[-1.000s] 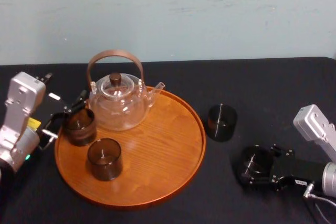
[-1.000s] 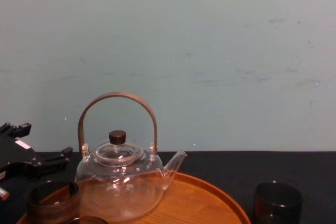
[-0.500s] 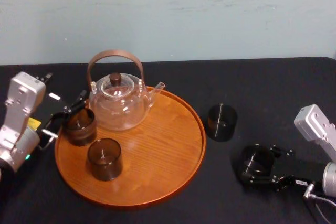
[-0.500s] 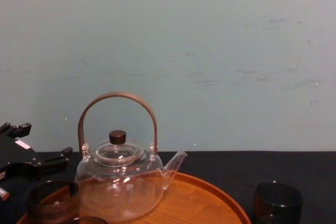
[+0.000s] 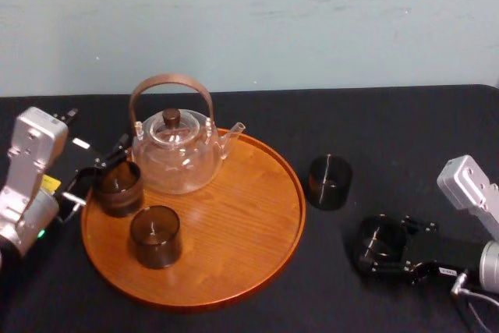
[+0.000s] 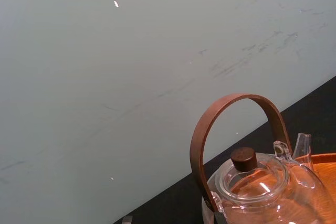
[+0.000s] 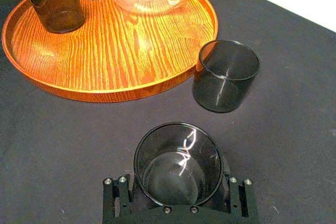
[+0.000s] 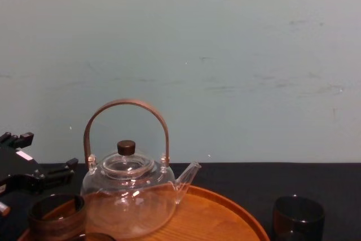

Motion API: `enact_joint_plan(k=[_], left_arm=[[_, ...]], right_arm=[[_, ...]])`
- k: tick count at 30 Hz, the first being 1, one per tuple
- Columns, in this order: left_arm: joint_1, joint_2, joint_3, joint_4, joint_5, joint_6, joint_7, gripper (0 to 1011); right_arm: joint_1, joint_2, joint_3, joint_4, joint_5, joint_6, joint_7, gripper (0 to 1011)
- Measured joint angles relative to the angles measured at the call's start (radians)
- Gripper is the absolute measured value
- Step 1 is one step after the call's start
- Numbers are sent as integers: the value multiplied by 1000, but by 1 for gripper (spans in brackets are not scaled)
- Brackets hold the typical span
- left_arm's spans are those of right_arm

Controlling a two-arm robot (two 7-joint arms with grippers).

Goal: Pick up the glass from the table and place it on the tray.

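Right gripper (image 5: 380, 249), lower right of the head view, clasps a glass (image 7: 177, 161) low at the table (image 5: 390, 130), well apart from the tray (image 5: 234, 224). Left gripper (image 5: 100, 177) sits at the tray's left edge. The lift, carry and set-down look still to do; a spare glass (image 5: 329, 182) waits beside the rim.

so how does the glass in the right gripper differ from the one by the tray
The gripped glass sits in the right gripper; the free glass stands untouched. The free glass is beside the tray rim, the gripped glass nearer the robot. Both upright, off the tray.
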Motion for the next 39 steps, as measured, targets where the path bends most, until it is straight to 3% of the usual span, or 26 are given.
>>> enact_joint_plan(k=[10,16,39], left_arm=[[0,0,0,0,0,0,0,1001],[0,0,0,0,0,0,0,1001],[0,0,0,0,0,0,0,1001]], right_arm=[[0,9,16,-16,29,-28,12,904],[36,2,10,-17,32,-44,23,904],[251,-129,-126,77,-34,-71,60,904]])
